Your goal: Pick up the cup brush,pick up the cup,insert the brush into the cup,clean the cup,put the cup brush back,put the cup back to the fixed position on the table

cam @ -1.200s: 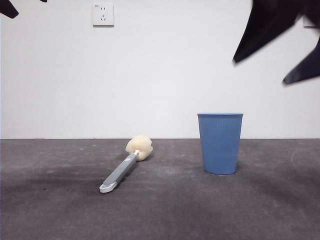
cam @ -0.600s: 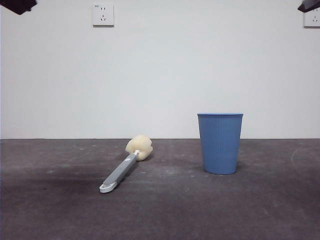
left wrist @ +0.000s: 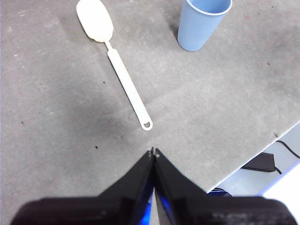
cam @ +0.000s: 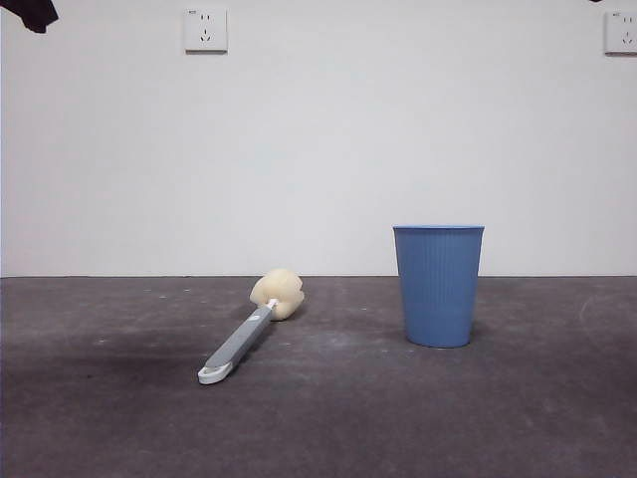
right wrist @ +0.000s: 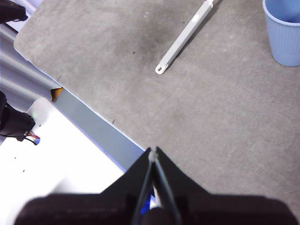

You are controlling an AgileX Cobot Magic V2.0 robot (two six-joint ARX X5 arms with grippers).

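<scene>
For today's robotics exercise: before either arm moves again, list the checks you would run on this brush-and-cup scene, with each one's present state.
1. cup brush lies flat on the table: ok.
2. cup upright, mouth open: ok.
3. Brush and cup apart: ok.
4. left gripper holds nothing, jaws shut: ok.
5. right gripper holds nothing, jaws shut: ok.
6. Both arms high above the things: ok.

No text, label, brand, number or sign can be read on anything in these views.
</scene>
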